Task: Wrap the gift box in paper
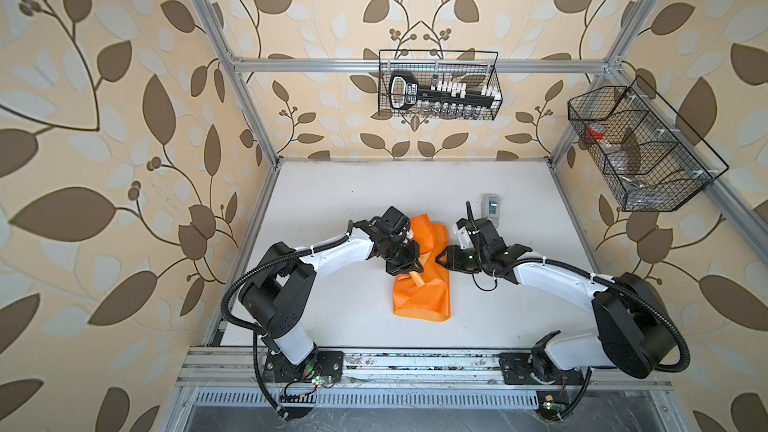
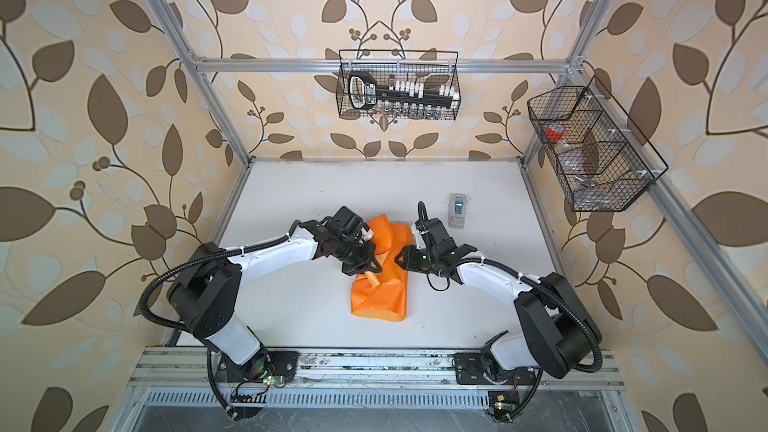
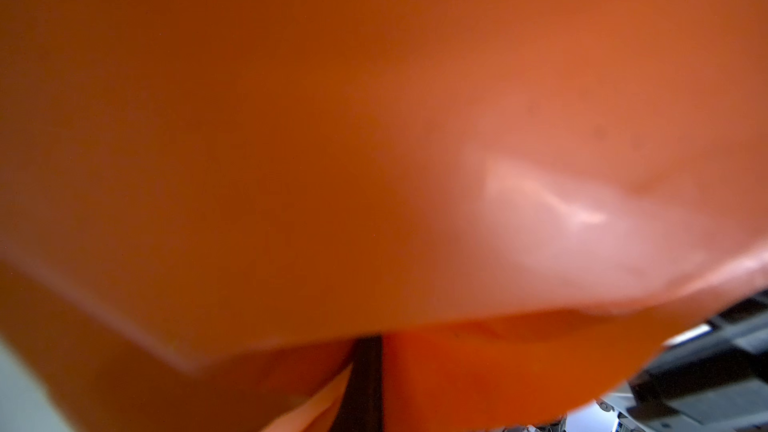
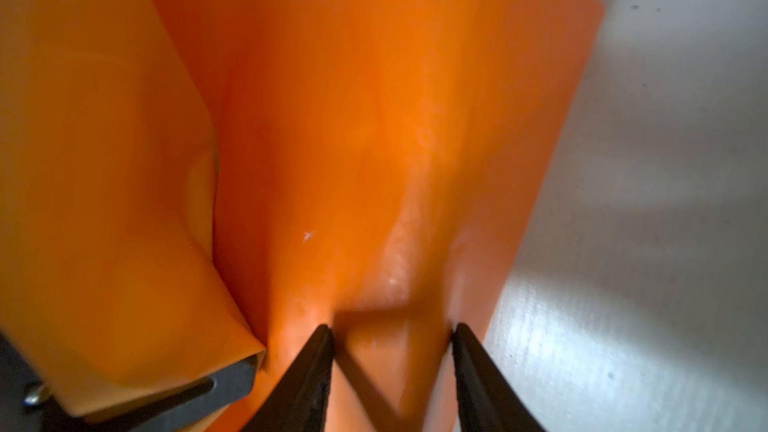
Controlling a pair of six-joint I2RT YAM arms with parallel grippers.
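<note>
The bright orange sheet of thin wrapping paper (image 1: 424,297) lies crumpled at the middle of the white tabletop (image 1: 332,209) in both top views; the gift box cannot be made out. The left gripper (image 1: 409,272), just left of centre, is closed with paper bunched around it, though I cannot tell whether it pinches a fold. The right gripper (image 4: 391,330), just right of centre, stands partly open, both tips touching the paper and clamping nothing.

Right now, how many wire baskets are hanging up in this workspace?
2. The back basket hangs high at the rear, near mid-width; the side basket hangs along the right side. None seem hidden.
</note>
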